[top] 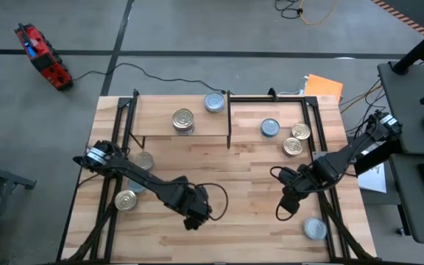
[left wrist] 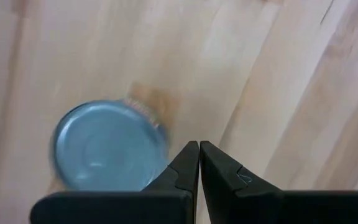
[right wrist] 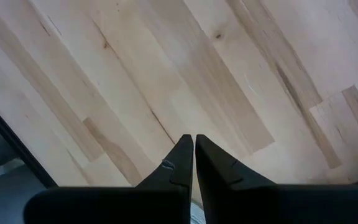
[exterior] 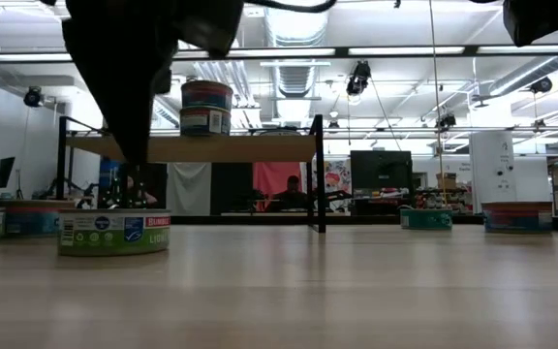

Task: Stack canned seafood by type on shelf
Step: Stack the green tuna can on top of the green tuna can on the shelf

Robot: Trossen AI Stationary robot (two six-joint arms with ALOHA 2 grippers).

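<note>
The shelf [top: 182, 134] stands at the table's far side, left of the middle. On its board rest a golden-lidded tin [top: 183, 120], which the low view shows as a stack of two [exterior: 206, 107], and a silver-blue tin [top: 214, 102]. More tins lie on the table: three right of the shelf [top: 270, 128], [top: 300, 132], [top: 293, 146], and a golden one [top: 126, 199] at the near left. My left gripper [left wrist: 199, 146] is shut, points down and hovers beside a blue-lidded tin [left wrist: 104, 149] standing on the wood [exterior: 114, 233]. My right gripper [right wrist: 194, 140] is shut over bare wood.
A silver tin [top: 314, 229] sits near the table's near right corner, and another tin [top: 144, 160] lies under my left arm in front of the shelf. The shelf's right end stands on thin dark legs. Bare wood shows in the table's middle [top: 249, 184].
</note>
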